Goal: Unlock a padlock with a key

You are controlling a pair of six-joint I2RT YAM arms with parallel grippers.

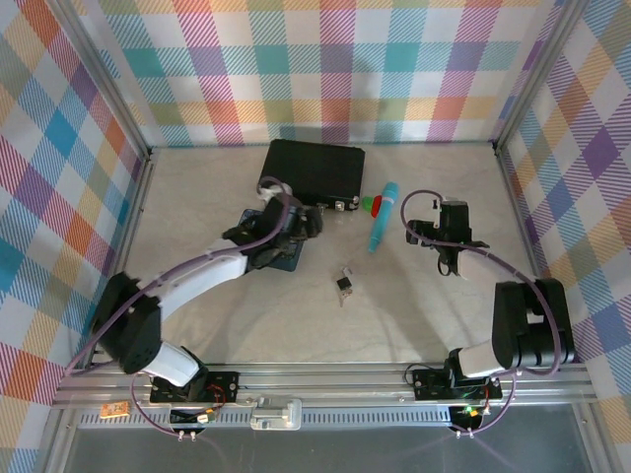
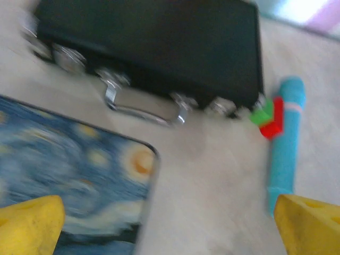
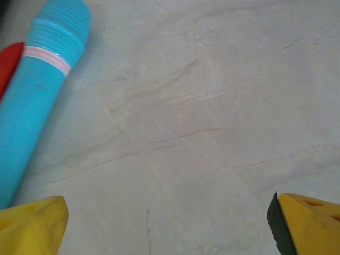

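The padlock (image 1: 344,284) lay on the table (image 1: 246,325) between the two arms, just nearer than the middle of the floor. It was well apart from both grippers and touched by neither. The left gripper (image 1: 296,229) hung to its far left and the right gripper (image 1: 441,236) to its far right.

Its dark body was set with the long axis running near to far, tipped slightly. A thin silvery bit stuck out at the far end and another at the near end. They were too small to tell apart.

There was one padlock. Beyond it and a little right lay one teal pen (image 1: 383,219), its ridged end pointing away from the arms. One green block (image 2: 261,114) and one red block (image 2: 272,126) sat against the pen's left side. One black case (image 1: 314,168) stood at the back, its metal latches and handle facing the arms. One blue starry tin (image 2: 69,164) lay just in front of it, partly under the left arm.

In the left wrist view the left gripper's (image 2: 167,212) two yellow fingers (image 2: 32,223) stood spread wide with nothing between them, above the tin's edge and bare table. In the right wrist view the right gripper's (image 3: 170,212) fingers (image 3: 308,223) were likewise spread and empty, over bare table beside the pen.
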